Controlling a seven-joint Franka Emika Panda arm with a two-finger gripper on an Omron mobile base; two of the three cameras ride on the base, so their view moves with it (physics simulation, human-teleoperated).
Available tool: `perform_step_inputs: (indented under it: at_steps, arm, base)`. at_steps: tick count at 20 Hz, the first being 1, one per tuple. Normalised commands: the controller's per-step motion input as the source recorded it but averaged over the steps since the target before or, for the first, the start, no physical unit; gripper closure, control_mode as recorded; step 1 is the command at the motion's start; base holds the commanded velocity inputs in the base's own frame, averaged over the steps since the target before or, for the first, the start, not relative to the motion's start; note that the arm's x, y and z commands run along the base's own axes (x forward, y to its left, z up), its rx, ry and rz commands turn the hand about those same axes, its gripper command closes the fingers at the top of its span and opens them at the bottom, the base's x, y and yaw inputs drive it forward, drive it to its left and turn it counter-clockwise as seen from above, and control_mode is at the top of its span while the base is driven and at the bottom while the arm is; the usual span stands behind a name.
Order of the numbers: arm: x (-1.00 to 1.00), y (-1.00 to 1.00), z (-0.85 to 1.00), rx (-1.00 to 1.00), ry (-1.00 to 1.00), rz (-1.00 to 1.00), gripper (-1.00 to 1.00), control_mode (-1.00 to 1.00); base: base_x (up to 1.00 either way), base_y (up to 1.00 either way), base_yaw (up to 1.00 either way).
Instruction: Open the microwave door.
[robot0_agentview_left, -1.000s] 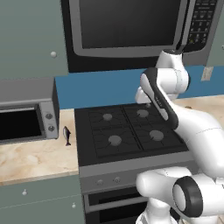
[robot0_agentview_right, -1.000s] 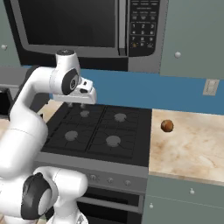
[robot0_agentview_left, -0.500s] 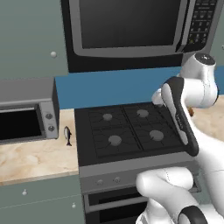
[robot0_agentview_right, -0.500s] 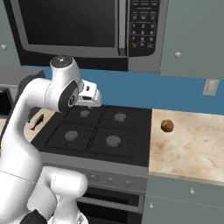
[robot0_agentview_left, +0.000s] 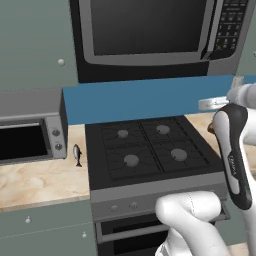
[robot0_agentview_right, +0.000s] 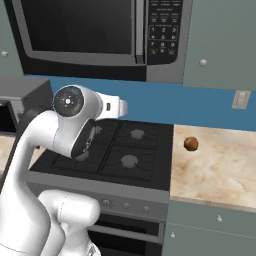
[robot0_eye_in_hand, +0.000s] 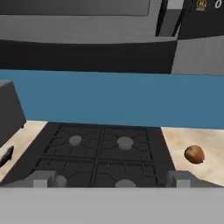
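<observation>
the door (robot0_agentview_left: 145, 30) fills the front of the microwave (robot0_agentview_right: 100, 37), which hangs above the stove (robot0_agentview_left: 150, 155). the door looks shut, flush with the case. its handle (robot0_agentview_left: 212, 27) is a long upright grey bar at the door's right edge, just left of the keypad (robot0_agentview_right: 163, 27).

handling, as a judgement: the door is a stiff, rigid panel that most likely swings on a hinge at its left edge, away from the handle. it should be light to move once the latch lets go, though the first pull may resist. the glass window is no place to press or grip. the bar is the place to take hold, near its middle or lower half, with the fingers either side of it or hooked behind it, then a pull out in an arc. the bar looks smooth, so a loose hold could slip off.

the gripper (robot0_eye_in_hand: 111, 179) hangs over the stove, well below the microwave, holding nothing. its two tips stand wide apart, with the burners showing between them. it has to rise to the handle.

counts: one microwave, one door, one handle, one keypad. above the stove's oven sit four burners. left of the stove are one toaster oven (robot0_agentview_left: 30, 130) and one small dark fish-shaped thing (robot0_agentview_left: 77, 155). right of the stove lies one brown round thing (robot0_agentview_right: 190, 144) on the counter (robot0_agentview_right: 220, 170).
</observation>
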Motion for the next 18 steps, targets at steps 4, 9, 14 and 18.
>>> perform_step_inputs:
  at_steps: [4, 9, 14, 18]
  arm:
    - [0.11, -0.33, 0.94, 0.01, -0.27, 0.0, -1.0, -1.0]
    - [0.14, -0.22, 0.98, 0.04, -0.1, -0.02, -1.0, -1.0]
    - [0.15, -0.01, 0.7, 0.04, 0.0, -0.05, -1.0, -1.0]
    - [0.16, -0.09, 0.46, 0.02, 0.0, -0.03, -1.0, -1.0]
  base:
    - [0.0, 0.0, 0.0]
    - [0.0, 0.0, 0.0]
    - [0.0, 0.0, 0.0]
    - [0.0, 0.0, 0.0]
